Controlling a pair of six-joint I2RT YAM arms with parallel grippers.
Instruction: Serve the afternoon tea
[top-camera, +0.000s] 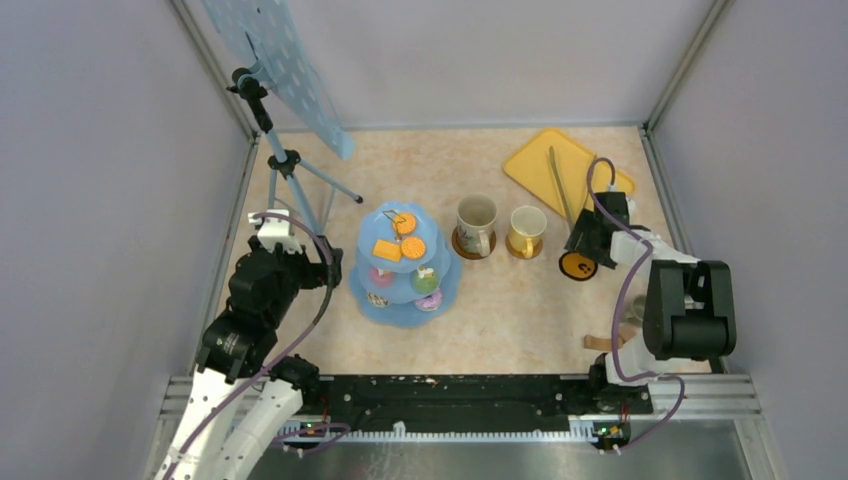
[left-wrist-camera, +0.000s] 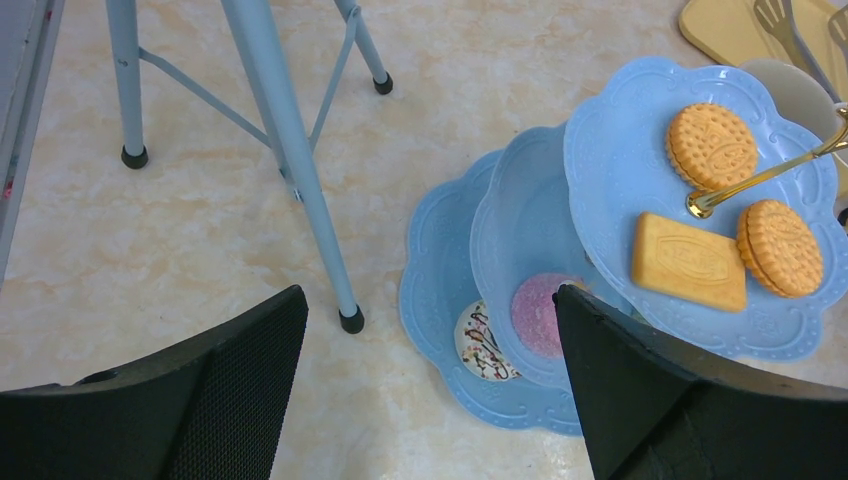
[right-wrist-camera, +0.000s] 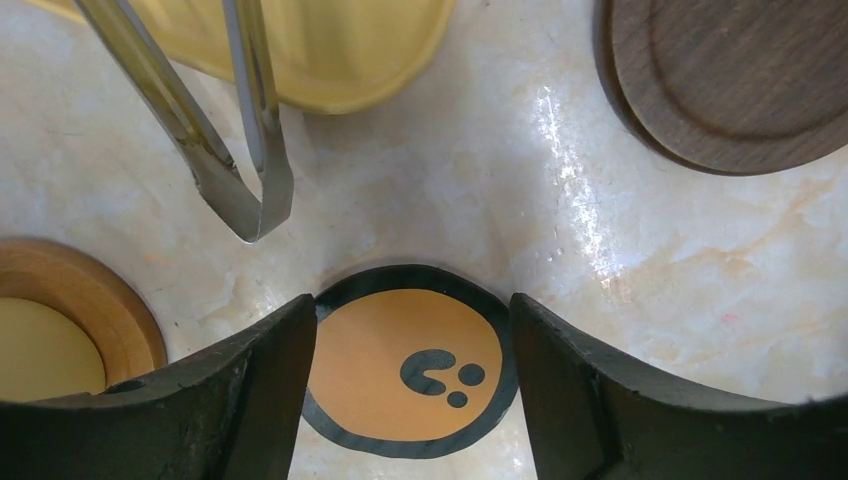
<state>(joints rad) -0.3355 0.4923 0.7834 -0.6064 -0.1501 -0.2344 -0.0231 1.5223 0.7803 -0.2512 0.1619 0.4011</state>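
Observation:
A blue tiered stand (top-camera: 398, 318) carries orange biscuits (top-camera: 405, 223) on top and small donuts (top-camera: 428, 281) lower down. In the left wrist view the stand (left-wrist-camera: 620, 150) shows biscuits (left-wrist-camera: 711, 146), a pink donut (left-wrist-camera: 540, 315) and a white one. My left gripper (left-wrist-camera: 430, 300) is open and empty, just left of the stand (top-camera: 330, 268). The beige mug (top-camera: 477, 222) and yellow mug (top-camera: 527, 230) stand on brown coasters. My right gripper (right-wrist-camera: 412, 305) is closing on the small grey mug (right-wrist-camera: 405, 365), seen from above as a dark ring round an orange face (top-camera: 578, 265).
The yellow tray (top-camera: 530, 160) with metal tongs (top-camera: 556, 180) lies at the back right; the tongs' tips (right-wrist-camera: 240, 190) are just beyond my right fingers. An empty brown coaster (right-wrist-camera: 730, 70) lies nearby. A blue tripod (top-camera: 285, 165) stands left of the stand. Another coaster (top-camera: 598, 343) and a small mug (top-camera: 632, 308) sit by the right arm.

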